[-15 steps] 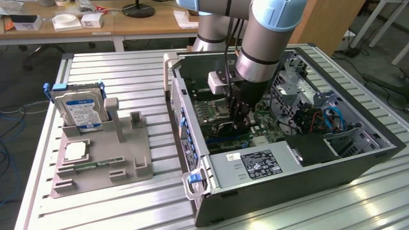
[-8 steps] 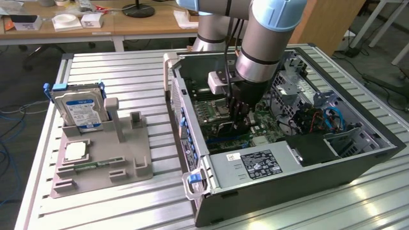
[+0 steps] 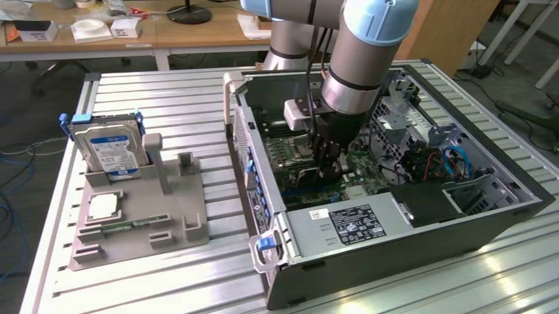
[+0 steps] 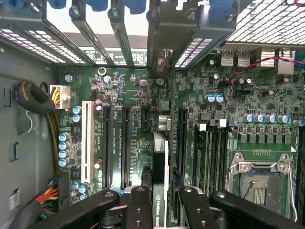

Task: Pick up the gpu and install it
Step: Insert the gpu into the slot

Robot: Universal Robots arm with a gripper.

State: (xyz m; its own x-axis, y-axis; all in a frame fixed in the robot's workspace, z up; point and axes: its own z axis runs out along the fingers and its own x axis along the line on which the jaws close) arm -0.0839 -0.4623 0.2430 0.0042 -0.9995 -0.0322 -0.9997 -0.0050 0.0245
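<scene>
The gripper (image 4: 159, 202), jaws partly closed on the gpu (image 4: 160, 176), holds it edge-on just above the motherboard (image 4: 138, 138) inside the open computer case (image 3: 393, 261). To seat it well, I judge the card edge should stay parallel with its black slot (bracket toward the case's rear openings). The card looks thin, black-faced, with a green logo.

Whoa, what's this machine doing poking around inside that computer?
A robot arm has reached down into the open computer case. Its claw is gripping the gpu edge-on, holding it just above the green motherboard and its expansion slots. Outside the case, a hard drive stands in a grey parts holder on the table.
</scene>
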